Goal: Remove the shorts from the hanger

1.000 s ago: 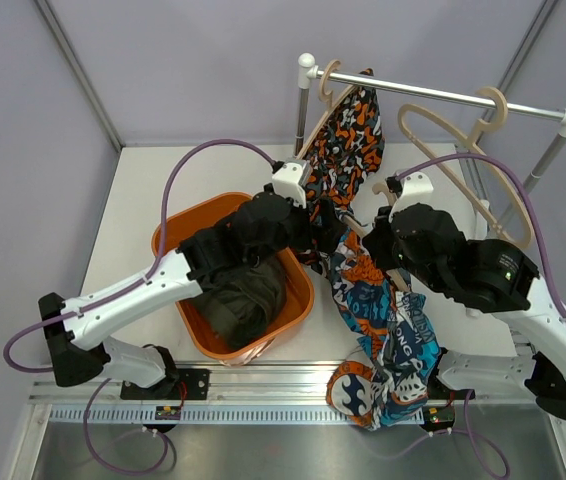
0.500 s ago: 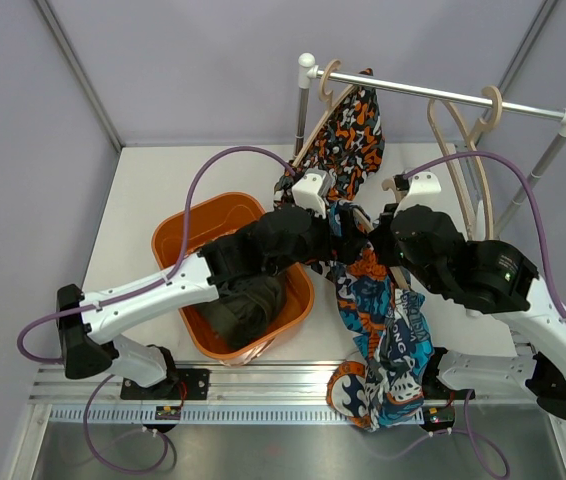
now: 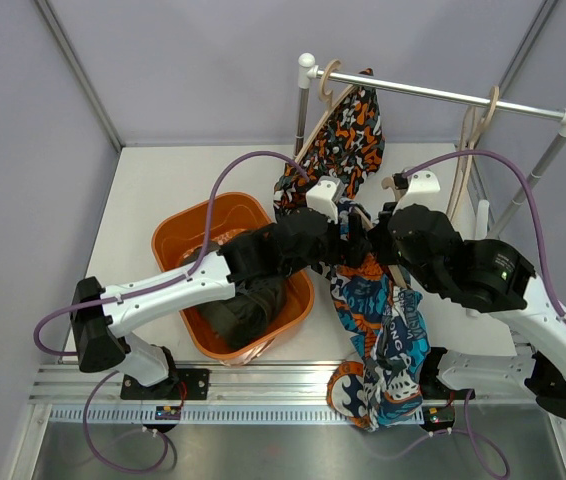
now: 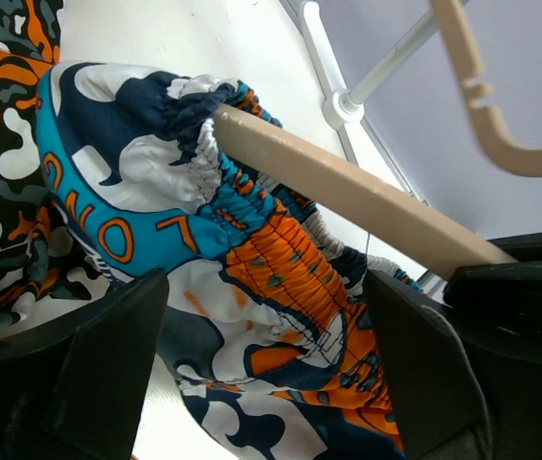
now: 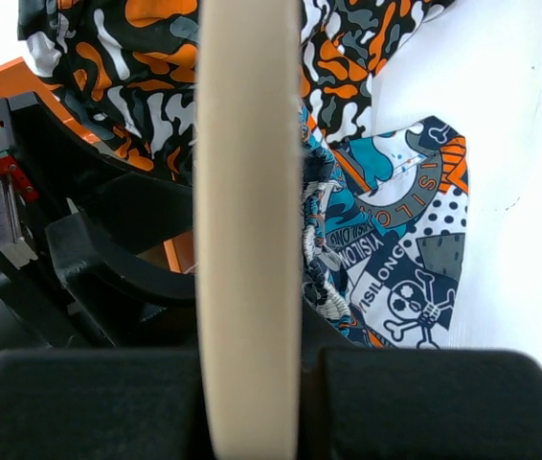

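Left gripper (image 4: 261, 359) stood with jaws wide apart astride the waistband of the swirl shorts (image 4: 146, 182), stretched over a hanger (image 4: 348, 187) that the right gripper (image 5: 249, 398) clamped. Blotch shorts (image 3: 348, 140) hung at the rail (image 3: 433, 93); olive shorts (image 3: 243, 300) lay in the basket (image 3: 178, 240).

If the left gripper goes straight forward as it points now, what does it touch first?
Most likely the swirl-print shorts, at their gathered waistband on the hanger; depth is uncertain.
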